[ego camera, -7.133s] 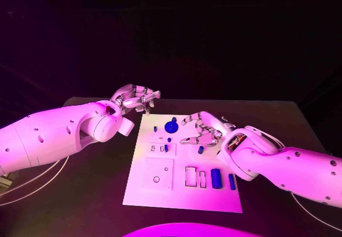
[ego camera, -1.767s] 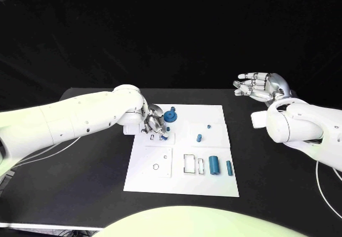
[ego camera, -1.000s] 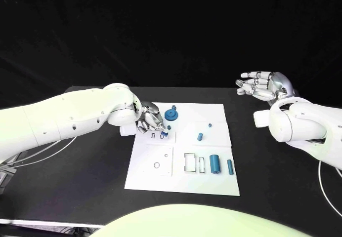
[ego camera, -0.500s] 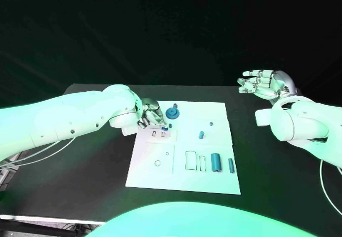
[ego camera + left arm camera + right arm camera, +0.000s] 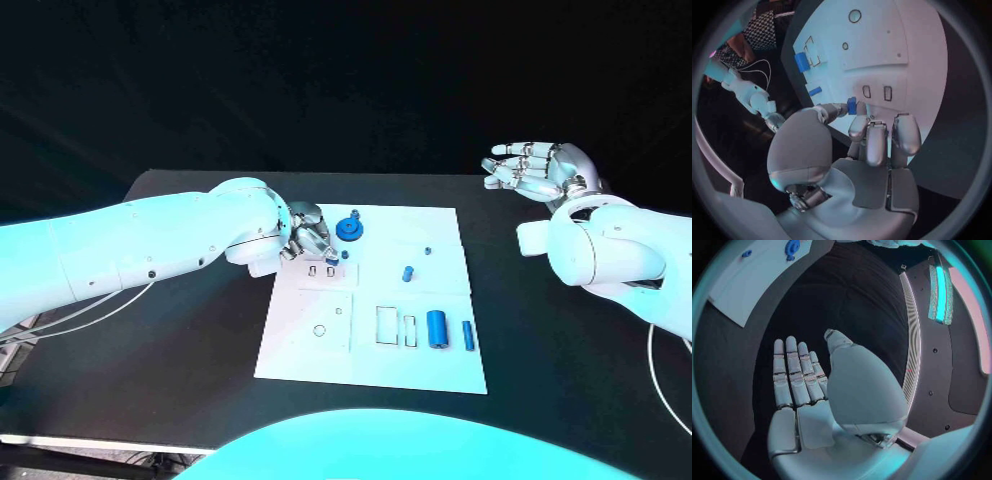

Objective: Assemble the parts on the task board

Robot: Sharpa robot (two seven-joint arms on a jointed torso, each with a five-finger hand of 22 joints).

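**Task board with blue parts, both hands in view**

Black table [image 5: 173, 340] under a dark backdrop, bearing one white task board [image 5: 310, 355] at its middle.

Near row of the board: a blank square panel with a round hole and a smaller hole; beside it two upright rectangular slots [image 5: 385, 325]; then a thick blue cylinder [image 5: 436, 328] lying flat; then a thinner blue pin [image 5: 467, 335], just beside the cylinder toward the robot's right.

Middle row: two small rectangular slots [image 5: 323, 271] on the left half; a short blue peg [image 5: 411, 272] standing on the right half, well apart from the slots.

Far row: a round blue gear [image 5: 349, 231] with a stub rising from it, close to the board's far left corner; a tiny blue speck [image 5: 427, 250] to its right, too small to identify.

Left hand [image 5: 306, 238]: over the board's left edge, between the gear and the small slots, fingers curled downward. The left wrist view shows a small blue part [image 5: 852, 105] pinched between thumb and a fingertip, just above the two small slots [image 5: 877, 92]; whether it touches the board cannot be told.

Right hand [image 5: 537, 172]: raised off the board, beyond the table's far right edge, fingers straight and apart, nothing in it; the right wrist view shows the flat bare palm [image 5: 811, 400].
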